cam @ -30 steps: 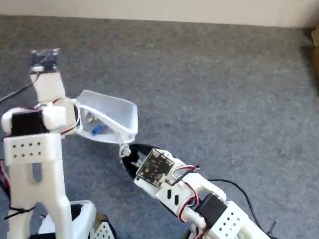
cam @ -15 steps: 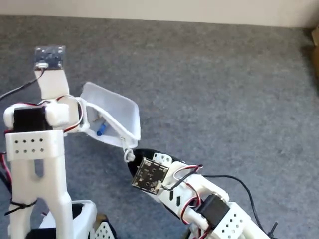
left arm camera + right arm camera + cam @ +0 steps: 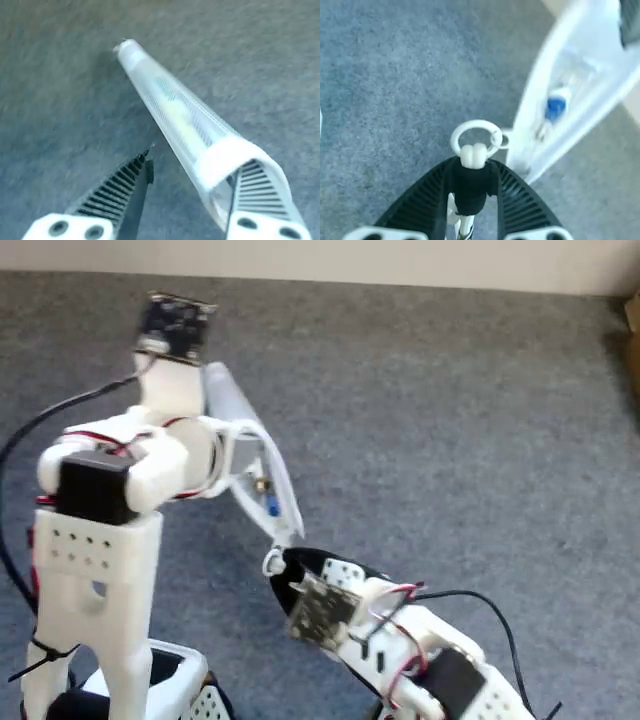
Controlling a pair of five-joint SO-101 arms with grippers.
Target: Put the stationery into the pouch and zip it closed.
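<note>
— Plenty of open grey carpet lies beyond the pouch, running out to the pale wall strip at the far edge.
— Anything near the pouch?
— Well away from it, a brown thing shows at the carpet's side edge; I cannot tell what it is. Close against the pouch stands the left arm. A black cable loops behind the right gripper.
— And the claws?
— The right one is pinched together on the black zip pull at the pouch's near corner, with the white ring poking out past its tips. The left gripper has its fingers apart, with the pouch's other end draped over one of them.
— And the pouch itself?
— It is held up off the carpet, slanting between the two grippers. It is translucent white and seen nearly edge-on. Inside, a blue-capped item lies toward the zip-pull end.
</note>
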